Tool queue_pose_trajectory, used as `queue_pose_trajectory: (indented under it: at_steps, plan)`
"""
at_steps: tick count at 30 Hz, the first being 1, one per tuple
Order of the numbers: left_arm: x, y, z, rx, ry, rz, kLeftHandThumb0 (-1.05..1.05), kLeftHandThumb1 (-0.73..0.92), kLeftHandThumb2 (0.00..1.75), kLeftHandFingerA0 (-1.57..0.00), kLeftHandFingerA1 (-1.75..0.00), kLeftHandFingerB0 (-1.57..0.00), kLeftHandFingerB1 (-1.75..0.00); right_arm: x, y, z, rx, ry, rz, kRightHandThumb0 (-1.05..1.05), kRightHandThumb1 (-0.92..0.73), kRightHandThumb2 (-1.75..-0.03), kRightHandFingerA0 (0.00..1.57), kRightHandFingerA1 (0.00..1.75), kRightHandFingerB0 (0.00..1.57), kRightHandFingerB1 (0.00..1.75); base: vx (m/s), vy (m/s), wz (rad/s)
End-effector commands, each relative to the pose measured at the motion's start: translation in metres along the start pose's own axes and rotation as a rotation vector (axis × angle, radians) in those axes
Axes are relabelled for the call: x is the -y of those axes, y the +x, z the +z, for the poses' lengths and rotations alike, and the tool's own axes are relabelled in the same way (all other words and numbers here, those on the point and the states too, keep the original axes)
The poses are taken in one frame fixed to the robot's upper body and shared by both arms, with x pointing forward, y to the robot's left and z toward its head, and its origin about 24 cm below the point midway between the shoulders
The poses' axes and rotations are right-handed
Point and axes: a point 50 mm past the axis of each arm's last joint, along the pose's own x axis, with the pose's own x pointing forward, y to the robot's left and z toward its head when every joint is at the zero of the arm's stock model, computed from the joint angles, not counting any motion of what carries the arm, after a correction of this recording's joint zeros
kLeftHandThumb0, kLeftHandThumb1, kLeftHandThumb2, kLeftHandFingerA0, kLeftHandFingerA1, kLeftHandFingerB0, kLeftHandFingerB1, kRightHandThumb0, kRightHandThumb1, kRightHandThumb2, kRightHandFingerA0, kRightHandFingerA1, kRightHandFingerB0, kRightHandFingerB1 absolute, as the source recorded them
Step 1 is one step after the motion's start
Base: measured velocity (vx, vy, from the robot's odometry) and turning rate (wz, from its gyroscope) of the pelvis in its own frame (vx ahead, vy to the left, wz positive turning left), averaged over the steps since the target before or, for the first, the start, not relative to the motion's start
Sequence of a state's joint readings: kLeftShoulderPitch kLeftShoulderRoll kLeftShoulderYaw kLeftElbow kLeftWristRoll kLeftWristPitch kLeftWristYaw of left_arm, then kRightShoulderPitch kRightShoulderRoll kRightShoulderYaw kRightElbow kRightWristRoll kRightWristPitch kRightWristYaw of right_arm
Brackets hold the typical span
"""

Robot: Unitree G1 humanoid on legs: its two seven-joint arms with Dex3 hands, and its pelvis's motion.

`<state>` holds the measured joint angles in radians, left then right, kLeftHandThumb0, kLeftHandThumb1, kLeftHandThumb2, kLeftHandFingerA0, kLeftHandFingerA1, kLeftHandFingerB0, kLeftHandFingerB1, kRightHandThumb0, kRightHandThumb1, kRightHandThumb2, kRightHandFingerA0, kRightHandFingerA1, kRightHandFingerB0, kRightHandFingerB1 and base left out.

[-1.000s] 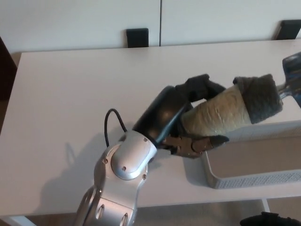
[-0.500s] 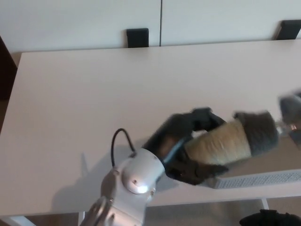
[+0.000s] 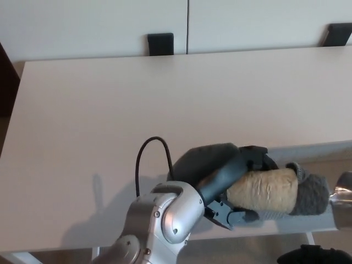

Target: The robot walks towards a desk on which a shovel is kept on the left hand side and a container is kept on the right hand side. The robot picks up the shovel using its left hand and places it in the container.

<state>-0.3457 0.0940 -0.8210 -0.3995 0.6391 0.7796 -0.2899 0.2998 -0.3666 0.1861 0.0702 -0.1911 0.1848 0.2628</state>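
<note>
The shovel (image 3: 275, 192) lies low and right of centre in the frame, its tan wrapped handle running left to right with a grey padded cuff at its right end – past that a bit of metal shaft and the near part of the blade show before the right edge cuts it off. The left hand (image 3: 231, 184) is clenched around the handle, black fingers (image 3: 254, 158) over the top and the thumb beneath. The container (image 3: 313, 149) shows as a pale rim and inner wall behind the shovel, its front partly hidden by hand and handle – the shovel sits within its outline, though whether it touches the bottom cannot be told. The desk (image 3: 110, 110) fills the rest. The silver forearm (image 3: 159, 225) comes in from the lower left.
</note>
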Motion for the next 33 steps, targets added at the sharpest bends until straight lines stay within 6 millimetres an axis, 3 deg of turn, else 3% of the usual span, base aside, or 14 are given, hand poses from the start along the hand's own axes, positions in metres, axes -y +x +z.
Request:
queue_pose_trajectory:
  at_steps: [1,3,7,8,9,12,14,19,24,25,26,29,30,33]
  plan:
    - [-0.026,-0.003,0.007,0.015,0.166,0.138,-0.29,0.88,0.66,-0.67,-1.35,-0.65,-0.63,0.008,-0.002,-0.001,-0.005,-0.056,0.012,-0.40,-0.39,-0.79,0.70,0.67,0.45,0.55,0.00,0.000,0.00]
    - [-0.033,-0.002,0.007,-0.005,0.148,0.179,-0.30,0.92,0.59,-0.60,-1.56,-0.66,-0.75,0.009,-0.002,-0.001,-0.006,-0.055,0.011,-0.40,-0.39,-0.78,0.69,0.67,0.46,0.55,0.00,0.000,0.00]
    - [-0.050,-0.002,0.006,-0.004,0.115,0.203,-0.30,0.84,0.66,-0.65,-1.36,-0.63,-0.63,0.009,-0.002,-0.001,-0.009,-0.062,0.011,-0.39,-0.39,-0.79,0.69,0.67,0.45,0.55,0.00,0.000,0.00]
    - [-0.054,-0.002,0.006,0.000,0.098,0.215,-0.27,0.84,0.58,-0.62,-1.65,-0.61,-1.27,0.009,-0.002,-0.002,-0.012,-0.063,0.012,-0.39,-0.39,-0.79,0.69,0.66,0.46,0.55,0.00,0.000,0.00]
    - [-0.056,-0.003,0.006,0.000,0.096,0.218,-0.27,0.84,0.58,-0.62,-1.65,-0.61,-1.27,0.008,-0.002,-0.002,-0.014,-0.064,0.012,-0.39,-0.39,-0.79,0.69,0.66,0.46,0.55,0.00,0.000,0.00]
    - [-0.062,-0.004,0.008,-0.003,0.083,0.247,-0.28,0.82,0.66,-0.70,-1.61,-0.69,-0.57,0.006,-0.002,-0.003,-0.011,-0.058,0.014,-0.40,-0.39,-0.78,0.69,0.67,0.47,0.55,0.00,0.000,0.00]
    - [-0.066,-0.005,0.009,0.008,0.069,0.261,-0.27,0.81,0.66,-0.73,-1.62,-0.69,-0.55,0.006,-0.002,-0.004,-0.018,-0.060,0.016,-0.40,-0.39,-0.78,0.69,0.66,0.46,0.55,0.00,0.000,0.00]
    - [-0.069,-0.006,0.010,0.015,0.071,0.292,-0.33,0.78,0.65,-0.72,-1.64,-0.72,-0.76,0.005,-0.003,-0.004,-0.024,-0.086,0.023,-0.41,-0.40,-0.79,0.69,0.66,0.46,0.54,0.00,0.000,0.00]
    - [-0.062,-0.005,0.008,0.022,0.136,0.294,-0.30,0.73,0.66,-0.79,-1.59,-0.73,-0.64,0.006,-0.003,-0.003,-0.028,-0.099,0.026,-0.43,-0.41,-0.78,0.72,0.66,0.48,0.55,0.00,0.000,0.00]
    - [-0.059,-0.005,0.007,0.019,0.177,0.300,-0.31,0.72,0.63,-0.77,-1.66,-0.70,-0.87,0.006,-0.003,-0.003,-0.028,-0.095,0.027,-0.43,-0.41,-0.78,0.72,0.66,0.49,0.55,0.00,0.000,0.00]
    - [-0.057,-0.005,0.006,0.017,0.231,0.302,-0.39,0.54,0.89,-1.05,-1.35,-0.67,-1.10,0.006,-0.003,-0.003,-0.027,-0.096,0.029,-0.43,-0.42,-0.79,0.73,0.66,0.49,0.55,0.00,0.000,0.00]
    - [-0.051,-0.006,0.003,0.059,0.357,0.345,-0.42,0.58,0.92,-1.09,-1.38,-0.79,-1.21,0.007,-0.003,0.000,-0.025,-0.115,0.031,-0.43,-0.42,-0.79,0.73,0.66,0.50,0.55,0.00,0.000,0.00]
    - [-0.048,-0.006,0.001,0.070,0.403,0.354,-0.30,0.81,0.63,-0.78,-1.75,-0.54,-1.55,0.007,-0.003,0.001,-0.022,-0.112,0.030,-0.42,-0.41,-0.79,0.73,0.66,0.51,0.56,0.00,0.000,0.00]
    - [-0.042,-0.002,-0.004,0.039,0.503,0.334,-0.25,0.85,0.66,-0.77,-1.69,-0.65,-1.15,0.008,-0.003,0.002,-0.019,-0.099,0.027,-0.41,-0.41,-0.79,0.73,0.67,0.52,0.56,0.00,0.000,0.00]
